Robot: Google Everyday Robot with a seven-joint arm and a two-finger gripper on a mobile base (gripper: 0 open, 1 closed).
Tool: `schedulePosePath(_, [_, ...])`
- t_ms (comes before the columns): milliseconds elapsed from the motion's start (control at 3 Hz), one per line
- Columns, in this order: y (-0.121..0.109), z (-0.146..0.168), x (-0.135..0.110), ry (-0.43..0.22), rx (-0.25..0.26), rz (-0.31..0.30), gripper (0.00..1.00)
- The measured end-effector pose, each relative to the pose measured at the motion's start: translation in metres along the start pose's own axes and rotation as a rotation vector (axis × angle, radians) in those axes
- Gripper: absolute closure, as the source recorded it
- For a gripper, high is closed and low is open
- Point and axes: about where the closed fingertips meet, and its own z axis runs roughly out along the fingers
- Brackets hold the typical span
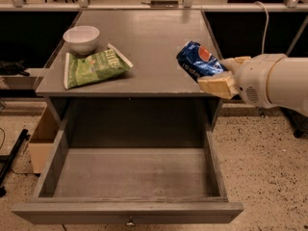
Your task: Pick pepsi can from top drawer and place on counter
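The pepsi can (198,61), blue with a red-white-blue logo, is tilted on its side in my gripper (219,73), above the right front part of the counter (144,37). The gripper's tan fingers (215,85) are shut on the can, one below it and one behind it. My white arm (274,81) reaches in from the right. The top drawer (130,177) is pulled fully open below the counter and holds nothing. A small knob (129,222) shows on its front panel.
A white bowl (81,38) stands at the counter's back left. A green chip bag (94,67) lies in front of it. A cardboard box (42,137) sits on the speckled floor at the left of the cabinet. A cable (263,23) hangs at the right.
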Motion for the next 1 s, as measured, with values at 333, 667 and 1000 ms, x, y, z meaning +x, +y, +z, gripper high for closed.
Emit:
schedulePosePath(333, [-0.009,0.014,-0.001,-0.001,0.002,0.017,1.0])
schedulePosePath(667, [-0.044,0.059,-0.008,0.042,-0.003,0.023,1.0])
schedulePosePath(1000, [-0.042,0.057,-0.008,0.04,-0.004,0.021,1.0])
